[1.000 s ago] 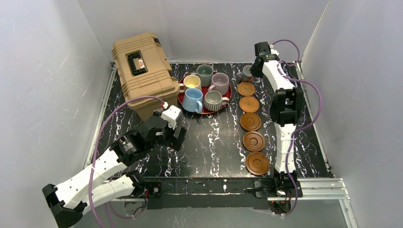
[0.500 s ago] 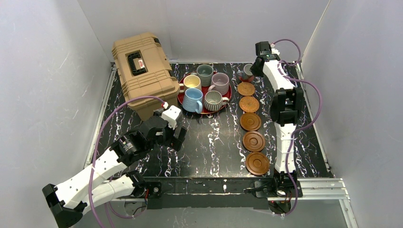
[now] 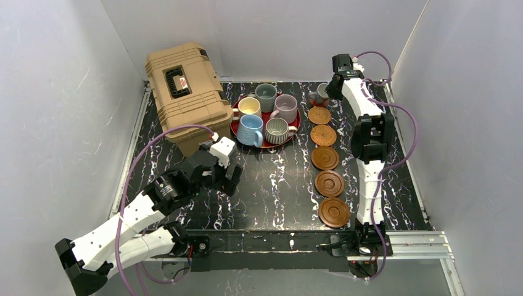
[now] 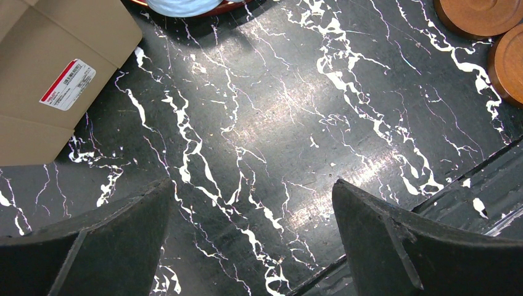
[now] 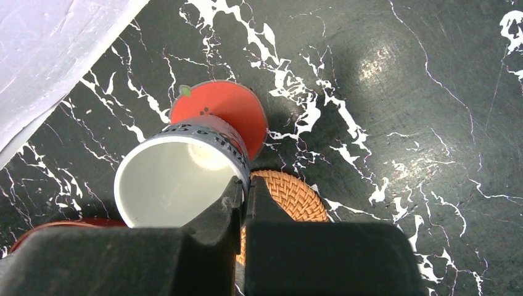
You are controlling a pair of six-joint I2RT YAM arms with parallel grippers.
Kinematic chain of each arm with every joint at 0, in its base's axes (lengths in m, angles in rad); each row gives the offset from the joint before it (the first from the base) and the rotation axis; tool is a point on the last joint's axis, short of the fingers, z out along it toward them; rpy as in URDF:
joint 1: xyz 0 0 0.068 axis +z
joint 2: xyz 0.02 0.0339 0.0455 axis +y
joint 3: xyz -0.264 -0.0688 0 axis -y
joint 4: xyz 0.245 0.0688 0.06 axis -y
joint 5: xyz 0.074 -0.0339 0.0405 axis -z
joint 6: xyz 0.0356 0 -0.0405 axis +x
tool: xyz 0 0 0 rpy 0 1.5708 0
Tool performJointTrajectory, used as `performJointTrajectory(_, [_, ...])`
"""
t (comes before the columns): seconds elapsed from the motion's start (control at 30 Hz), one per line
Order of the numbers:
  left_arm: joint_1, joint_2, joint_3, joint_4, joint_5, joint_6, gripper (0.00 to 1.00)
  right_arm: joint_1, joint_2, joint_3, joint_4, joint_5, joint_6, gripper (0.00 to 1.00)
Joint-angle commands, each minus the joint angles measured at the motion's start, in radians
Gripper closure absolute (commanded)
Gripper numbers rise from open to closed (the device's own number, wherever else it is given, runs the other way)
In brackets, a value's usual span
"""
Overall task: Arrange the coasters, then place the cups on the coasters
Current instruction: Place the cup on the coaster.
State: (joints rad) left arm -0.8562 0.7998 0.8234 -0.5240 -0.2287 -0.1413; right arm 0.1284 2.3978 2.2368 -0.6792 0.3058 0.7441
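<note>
Five coasters lie in a column on the right: two orange woven and three dark brown. At its far end my right gripper is shut on the rim of the small white cup. That cup's base sits over the pinkish-red coaster; whether it rests there I cannot tell. The other cups stand on the red tray: cream-yellow, grey-green, lilac, light blue, ribbed grey. My left gripper hangs open over bare table.
A tan toolbox stands at the back left, beside the tray. White walls close in the table on three sides. The metal rail runs along the near edge. Two brown coasters show in the left wrist view's top right.
The right gripper still holds the white cup over the red coaster. The left arm has not moved.
</note>
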Motion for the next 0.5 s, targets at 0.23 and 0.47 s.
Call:
performJointTrajectory(0.23, [0.004, -0.007, 0.002, -0.004, -0.011, 0.011, 0.02, -0.007, 0.005, 0.063, 0.051, 0.010, 0.022, 0.78])
performJointTrajectory(0.47, [0.005, -0.007, 0.003, -0.005, -0.012, 0.012, 0.02, -0.007, 0.009, 0.063, 0.059, -0.003, 0.017, 0.64])
